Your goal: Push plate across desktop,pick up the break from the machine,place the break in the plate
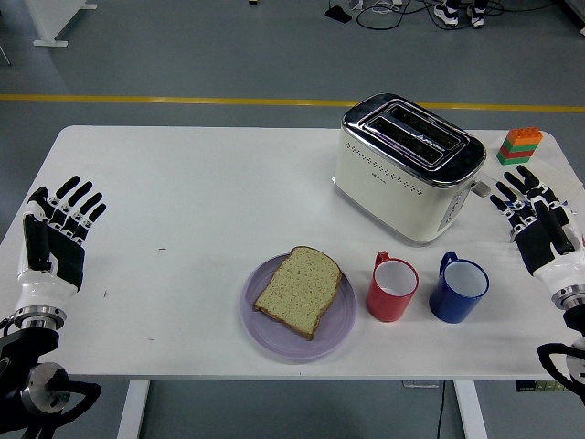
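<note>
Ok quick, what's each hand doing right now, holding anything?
Left hand: open, fingers spread, holding nothing, at the table's left edge.
Right hand: open, holding nothing, right of the toaster.

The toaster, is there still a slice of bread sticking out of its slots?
No, the toaster's slots show empty, and the only bread slice lies on the purple plate.

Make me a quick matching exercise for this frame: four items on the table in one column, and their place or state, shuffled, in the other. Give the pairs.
Items:
1. bread slice
2. toaster
3. blue mug
4. block stack

Place or state:
A. far right of the table, beyond the right hand
B. lying on the purple plate
C. just right of the red mug
D. slots empty, behind the mugs

Pairs: 1-B, 2-D, 3-C, 4-A
</note>
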{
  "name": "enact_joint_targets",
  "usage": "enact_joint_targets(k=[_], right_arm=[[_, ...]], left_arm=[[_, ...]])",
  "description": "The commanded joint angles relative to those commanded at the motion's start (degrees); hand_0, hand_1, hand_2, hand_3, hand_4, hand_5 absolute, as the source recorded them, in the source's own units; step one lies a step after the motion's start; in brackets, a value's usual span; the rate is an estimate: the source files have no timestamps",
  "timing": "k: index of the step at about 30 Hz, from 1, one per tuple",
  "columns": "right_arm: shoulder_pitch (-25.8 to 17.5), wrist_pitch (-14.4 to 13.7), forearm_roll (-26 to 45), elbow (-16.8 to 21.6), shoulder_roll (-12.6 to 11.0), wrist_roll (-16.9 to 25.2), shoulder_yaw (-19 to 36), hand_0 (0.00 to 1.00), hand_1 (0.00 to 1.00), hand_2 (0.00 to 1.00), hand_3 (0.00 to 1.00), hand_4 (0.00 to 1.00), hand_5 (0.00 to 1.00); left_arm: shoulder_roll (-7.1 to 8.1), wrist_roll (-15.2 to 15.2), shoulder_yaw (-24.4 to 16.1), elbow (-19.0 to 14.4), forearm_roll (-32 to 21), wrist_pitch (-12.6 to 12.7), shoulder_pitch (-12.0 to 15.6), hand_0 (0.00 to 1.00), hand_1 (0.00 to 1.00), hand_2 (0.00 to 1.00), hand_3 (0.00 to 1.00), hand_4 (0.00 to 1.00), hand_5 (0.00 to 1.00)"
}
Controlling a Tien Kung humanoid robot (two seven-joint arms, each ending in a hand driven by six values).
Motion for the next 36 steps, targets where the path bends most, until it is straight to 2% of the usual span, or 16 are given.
enact_joint_targets(k=[8, 13, 16, 22, 24, 27, 31, 34, 36], right_arm=[[0.1, 0.1, -0.2, -0.1, -0.1, -0.1, 0.4, 0.799, 0.763, 0.741, 0.711, 0.547, 0.344], [0.0, -0.1, -0.6, -0.4, 0.1, -0.1, 0.3, 0.798, 0.762, 0.739, 0.709, 0.544, 0.348], [0.0, -0.3, -0.6, -0.5, 0.1, -0.2, 0.3, 0.798, 0.762, 0.739, 0.709, 0.544, 0.348], [0.1, -0.4, -0.7, -0.8, 0.1, -0.3, 0.3, 0.797, 0.762, 0.739, 0.708, 0.541, 0.348], [0.1, -0.4, -0.8, -0.8, 0.2, -0.2, 0.2, 0.797, 0.762, 0.739, 0.708, 0.541, 0.348], [-0.1, -0.4, -1.0, -1.0, 0.2, -0.2, 0.2, 0.797, 0.761, 0.736, 0.705, 0.539, 0.346], [-0.3, -0.4, -1.1, -1.2, 0.2, -0.2, 0.4, 0.796, 0.76, 0.736, 0.702, 0.538, 0.347], [-0.2, -0.4, -1.6, -1.5, 0.3, -0.1, 0.5, 0.796, 0.76, 0.736, 0.702, 0.538, 0.347], [-0.3, -0.4, -1.7, -1.6, 0.3, -0.1, 0.6, 0.796, 0.76, 0.736, 0.702, 0.538, 0.347]], left_arm=[[-0.22, 0.5, -0.1, 0.5, -0.2, -0.1, 0.0, 0.752, 0.746, 0.765, 0.714, 0.495, 0.998], [-0.06, 3.1, -0.4, 0.9, 0.6, -0.8, -0.2, 0.757, 0.748, 0.766, 0.721, 0.505, 0.998], [0.81, 5.6, -0.8, 0.9, 1.5, -1.2, -0.6, 0.757, 0.748, 0.766, 0.721, 0.505, 0.998], [3.99, 11.8, -2.3, 1.2, 4.1, -5.0, -1.7, 0.769, 0.772, 0.794, 0.742, 0.507, 0.998], [4.4, 12.7, -2.6, 1.1, 4.7, -5.7, -1.7, 0.769, 0.772, 0.794, 0.742, 0.507, 0.998], [5.19, 14.9, -3.4, 0.8, 8.9, -8.1, -1.7, 0.786, 0.797, 0.823, 0.755, 0.52, 0.998], [5.98, 15.4, -3.7, 0.3, 12.6, -9.6, -2.1, 0.79, 0.807, 0.831, 0.755, 0.519, 0.998], [6.52, 14.6, -4.1, -0.3, 16.3, -10.7, -2.7, 0.79, 0.807, 0.831, 0.755, 0.519, 0.998], [6.55, 14.2, -4.2, -0.4, 16.5, -10.9, -2.8, 0.79, 0.807, 0.831, 0.755, 0.519, 0.998]])
